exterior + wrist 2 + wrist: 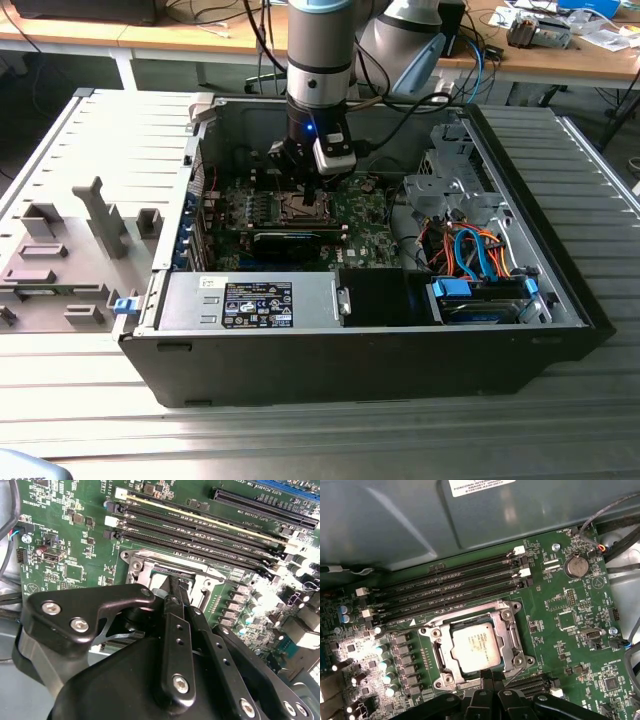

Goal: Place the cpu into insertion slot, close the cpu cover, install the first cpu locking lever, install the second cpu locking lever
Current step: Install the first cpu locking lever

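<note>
Squarely seated cpu [476,647], pale silvery face

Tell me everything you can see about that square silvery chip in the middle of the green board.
The cpu is a flat square chip with a pale silvery-beige metal face bearing fine print. In the first wrist view it lies flat, face up, inside the insertion slot, framed by the silver cpu cover that sits closed around its edges. Black memory slots run alongside. The gripper hangs over one edge of the socket, not touching the chip.
</note>
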